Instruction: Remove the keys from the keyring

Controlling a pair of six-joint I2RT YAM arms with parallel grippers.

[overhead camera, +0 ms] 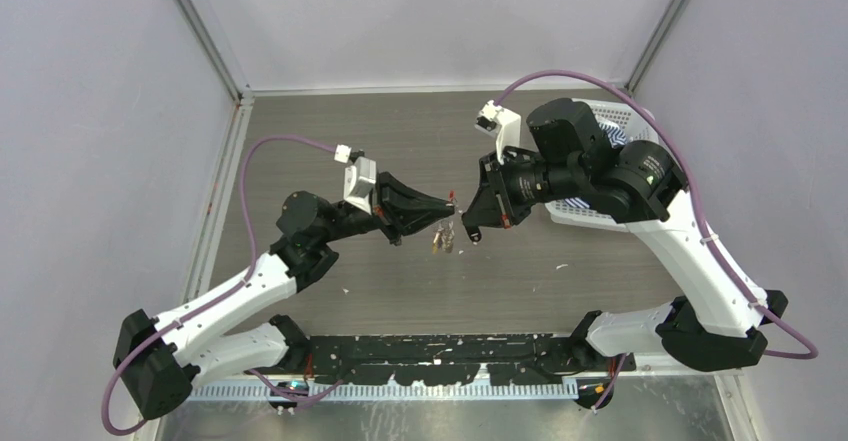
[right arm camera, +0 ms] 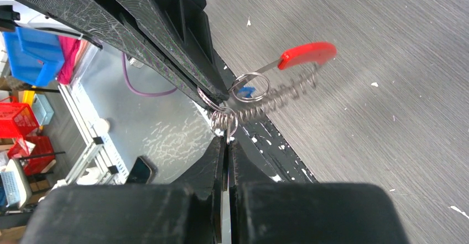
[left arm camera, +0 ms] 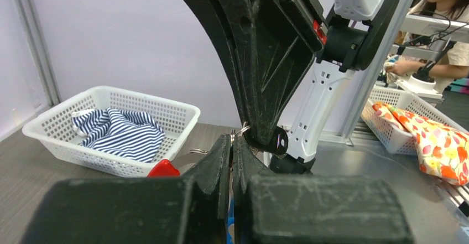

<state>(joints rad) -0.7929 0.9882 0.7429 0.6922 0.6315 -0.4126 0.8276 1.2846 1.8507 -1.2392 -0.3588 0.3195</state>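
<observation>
Both grippers meet above the middle of the table. My left gripper (overhead camera: 450, 201) (left arm camera: 232, 143) is shut on a silver split ring of the keyring (right arm camera: 249, 86). The keyring's wire coil and red section (right arm camera: 307, 55) trail off to the side, and the red section also shows in the left wrist view (left arm camera: 163, 169). My right gripper (overhead camera: 463, 223) (right arm camera: 227, 140) is shut on a thin metal blade joined to small rings (right arm camera: 224, 121). In the left wrist view its fingertips pinch the black-headed key (left arm camera: 275, 141). A small silvery bunch of keys (overhead camera: 443, 239) hangs below the two grippers.
A white basket (overhead camera: 618, 119) with a striped cloth stands at the back right of the table, behind the right arm; it also shows in the left wrist view (left arm camera: 182, 111). Another basket with floral cloth (left arm camera: 387, 125) stands outside the cell. Walls enclose the table.
</observation>
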